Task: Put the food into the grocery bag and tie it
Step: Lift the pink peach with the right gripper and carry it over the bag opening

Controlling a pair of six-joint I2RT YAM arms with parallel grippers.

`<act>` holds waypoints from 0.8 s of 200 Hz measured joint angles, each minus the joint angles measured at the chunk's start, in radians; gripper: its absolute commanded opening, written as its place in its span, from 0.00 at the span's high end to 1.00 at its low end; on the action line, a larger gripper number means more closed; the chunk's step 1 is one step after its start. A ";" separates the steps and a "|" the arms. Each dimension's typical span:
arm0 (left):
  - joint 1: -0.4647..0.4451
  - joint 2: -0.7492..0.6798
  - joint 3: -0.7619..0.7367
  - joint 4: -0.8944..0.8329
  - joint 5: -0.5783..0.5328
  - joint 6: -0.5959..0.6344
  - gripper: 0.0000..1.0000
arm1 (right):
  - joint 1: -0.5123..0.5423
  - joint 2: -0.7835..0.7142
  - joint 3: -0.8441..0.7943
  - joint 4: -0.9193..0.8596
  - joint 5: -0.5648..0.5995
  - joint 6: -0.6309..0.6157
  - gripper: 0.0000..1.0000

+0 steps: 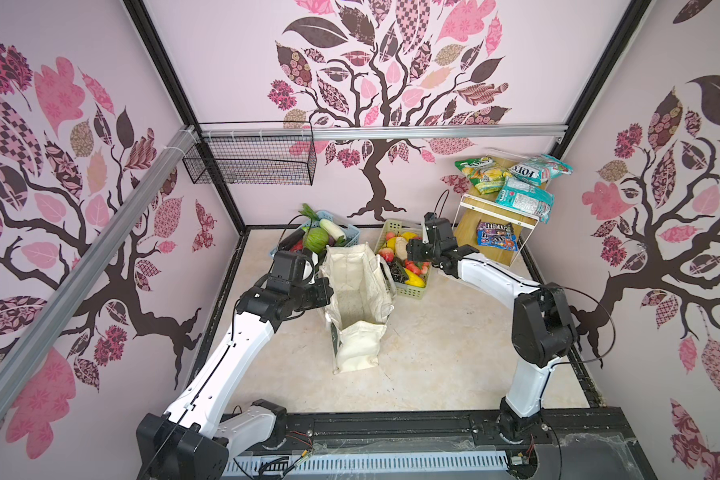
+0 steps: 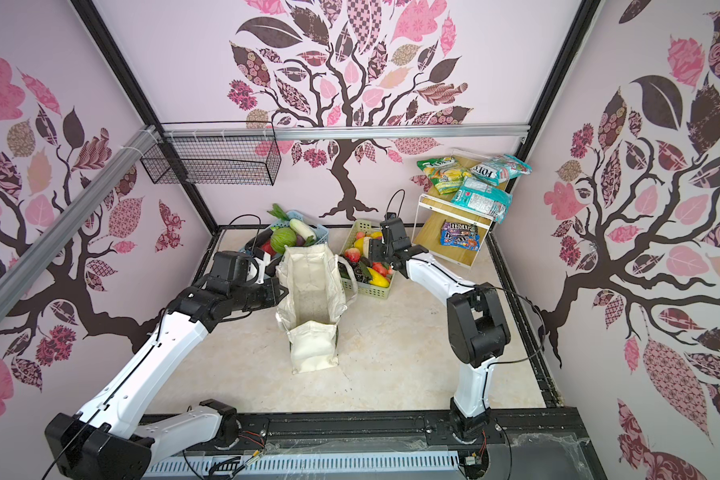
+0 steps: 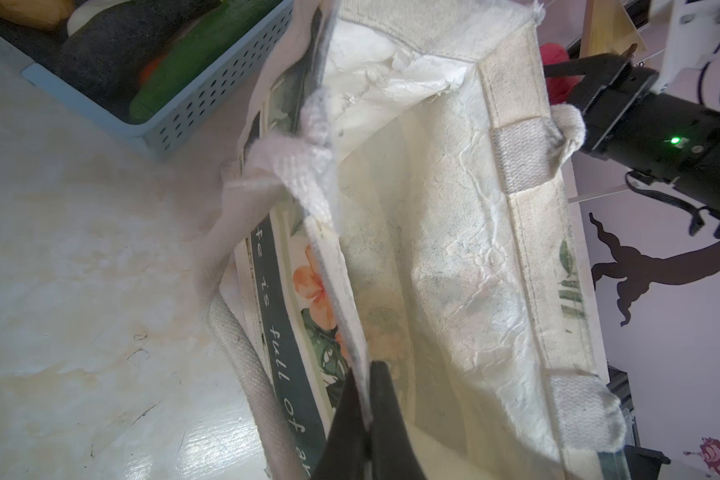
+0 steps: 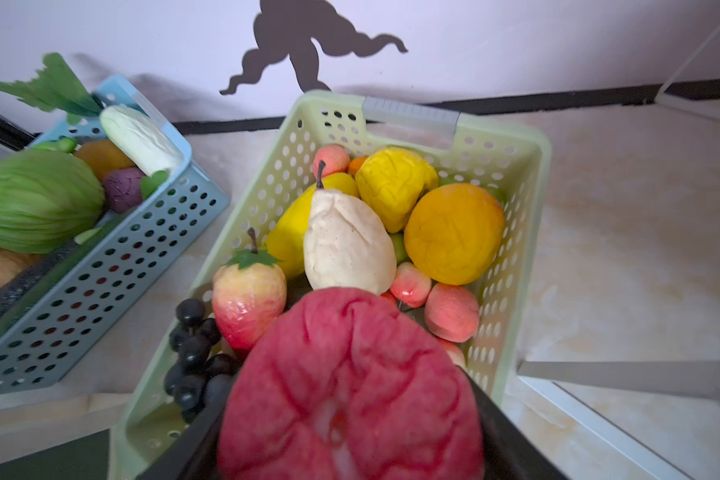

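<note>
Two grips: my left end effector (image 3: 364,386) pinches the bag (image 3: 454,249) rim, my right end effector (image 4: 350,436) clamps a squashy red fruit (image 4: 350,365) over the basket (image 4: 512,166); it may slip mid-swing.

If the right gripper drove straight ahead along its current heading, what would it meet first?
Likely the whitish pear in the pale-green basket: the red fruit clamped in the jaws of the right gripper would touch it first. Depth is hard to judge.
</note>
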 measured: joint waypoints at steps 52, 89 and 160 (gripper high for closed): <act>0.000 -0.003 -0.011 0.015 0.000 0.000 0.96 | 0.033 -0.103 0.064 -0.085 -0.031 -0.045 0.29; 0.000 -0.004 -0.012 0.018 0.003 -0.001 0.96 | 0.167 -0.166 0.114 -0.124 -0.032 -0.087 0.29; 0.000 -0.004 -0.012 0.018 -0.001 -0.001 0.97 | 0.537 -0.217 0.120 -0.171 -0.020 -0.153 0.28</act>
